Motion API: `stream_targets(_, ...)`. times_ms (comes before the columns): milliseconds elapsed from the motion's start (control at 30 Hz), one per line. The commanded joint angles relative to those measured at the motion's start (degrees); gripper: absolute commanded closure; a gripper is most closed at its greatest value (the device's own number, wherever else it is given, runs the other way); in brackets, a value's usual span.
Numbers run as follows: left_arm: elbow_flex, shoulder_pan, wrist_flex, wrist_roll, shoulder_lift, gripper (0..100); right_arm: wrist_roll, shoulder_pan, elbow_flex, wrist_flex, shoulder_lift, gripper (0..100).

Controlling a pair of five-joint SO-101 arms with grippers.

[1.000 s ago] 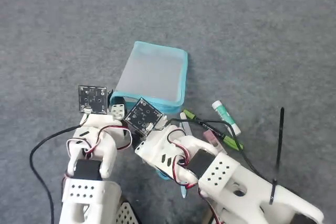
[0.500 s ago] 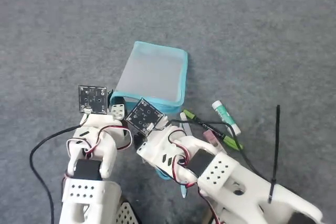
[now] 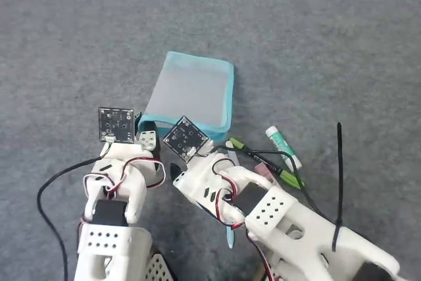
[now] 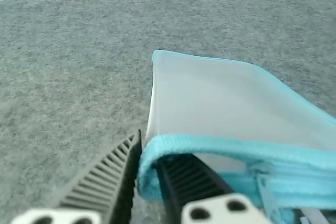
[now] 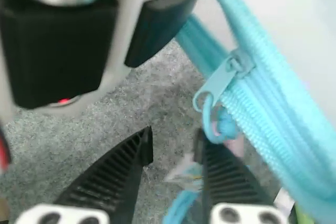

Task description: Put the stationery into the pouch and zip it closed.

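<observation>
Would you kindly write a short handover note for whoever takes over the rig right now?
Left end effector: shut on the rim of the pouch.
Right end effector: open, just beside the zipper pull, gripping nothing.
Glue stick and pen lie on the table beside the pouch.
Done: pouch gripped. Left: load the stationery, then zip closed.

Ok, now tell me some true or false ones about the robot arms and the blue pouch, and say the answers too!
1. The left gripper is pinching the pouch by its blue edge. True.
2. The glue stick is inside the pouch. False: it lies on the grey table beside it.
3. The right gripper is open, close to the zip pull. True.
4. The pouch is red. False: it is pale with a turquoise edge.
</observation>
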Motion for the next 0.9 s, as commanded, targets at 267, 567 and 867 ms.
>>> stream_targets(267, -3.74, -0.18, -1.93, 0.53, 0.53, 99, -0.97, 7.52, -0.44, -0.22, -0.04, 99.2)
stream_targets(567, -3.74, -0.18, -2.02, 0.53, 0.62, 99, -1.05, 9.54, -8.88, 14.46, -0.04, 98.8)
stream_targets(867, -3.74, -0.26, -2.02, 0.53, 0.53, 99, 4.92, 0.84, -1.14, 9.36, -3.65, 85.6)
